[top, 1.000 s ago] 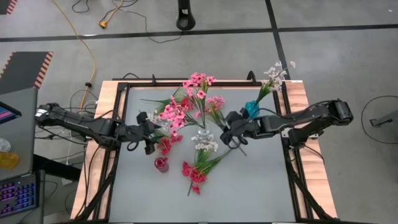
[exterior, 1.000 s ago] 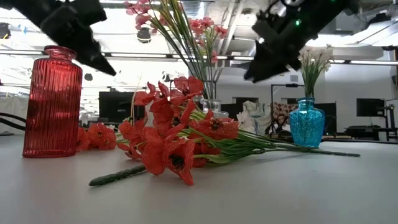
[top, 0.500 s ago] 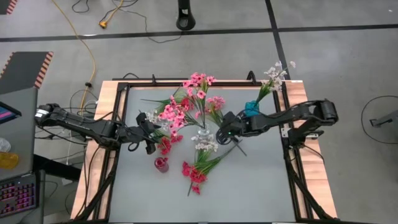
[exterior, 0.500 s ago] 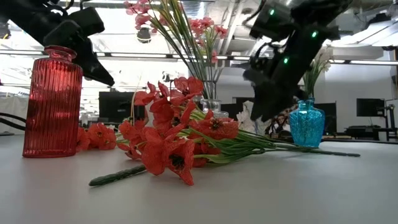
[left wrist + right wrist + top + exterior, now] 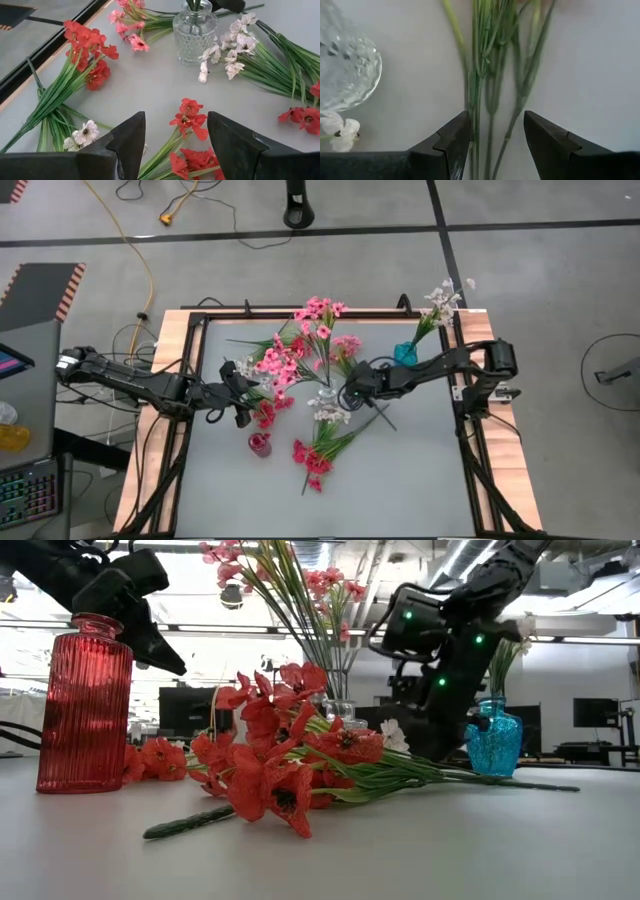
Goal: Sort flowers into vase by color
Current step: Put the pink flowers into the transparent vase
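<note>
Grey table carries your loose flowers at centre. Your right gripper spreads wide astride green stems beside the clear vase; left gripper hovers open.

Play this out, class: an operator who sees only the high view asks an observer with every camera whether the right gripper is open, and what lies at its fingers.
Observer: It is open. The right wrist view shows the right gripper with its fingers apart and the green stems running between them, not yet pinched.
Operator: What stands beside those stems?
Observer: The clear glass vase, close by, with a white blossom at its foot.
Operator: And the left gripper?
Observer: The left gripper is open too, hovering above a red sprig that lies on the table.
</note>
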Robot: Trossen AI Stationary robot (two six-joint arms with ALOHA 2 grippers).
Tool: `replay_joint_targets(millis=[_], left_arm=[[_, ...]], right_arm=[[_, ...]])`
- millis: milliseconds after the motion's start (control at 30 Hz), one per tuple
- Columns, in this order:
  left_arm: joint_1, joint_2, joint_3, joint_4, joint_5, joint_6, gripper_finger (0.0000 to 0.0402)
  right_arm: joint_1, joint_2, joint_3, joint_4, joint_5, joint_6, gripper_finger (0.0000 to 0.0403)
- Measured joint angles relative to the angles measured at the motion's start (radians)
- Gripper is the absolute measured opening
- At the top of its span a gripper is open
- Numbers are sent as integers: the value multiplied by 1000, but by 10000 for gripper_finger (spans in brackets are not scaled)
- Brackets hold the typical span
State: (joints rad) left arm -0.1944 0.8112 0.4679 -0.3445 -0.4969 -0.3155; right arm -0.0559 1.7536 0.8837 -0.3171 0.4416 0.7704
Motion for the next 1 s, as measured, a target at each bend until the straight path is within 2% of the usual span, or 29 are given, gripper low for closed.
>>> replay_joint_targets(millis=[133,233,433,700,1000], left_arm=[[0,0,0,0,0,0,202],[0,0,0,0,0,-1,202],[0,0,0,-1,0,-4,202],[0,0,0,-1,3,-14,202],[0,0,0,-2,4,-21,202]], right_arm=[[0,17,2,25,0,0,213],[-3,18,2,25,-17,0,197],[-6,16,2,21,-69,0,123],[-5,15,3,18,-77,-1,30],[-3,-82,-4,-17,-92,20,38]])
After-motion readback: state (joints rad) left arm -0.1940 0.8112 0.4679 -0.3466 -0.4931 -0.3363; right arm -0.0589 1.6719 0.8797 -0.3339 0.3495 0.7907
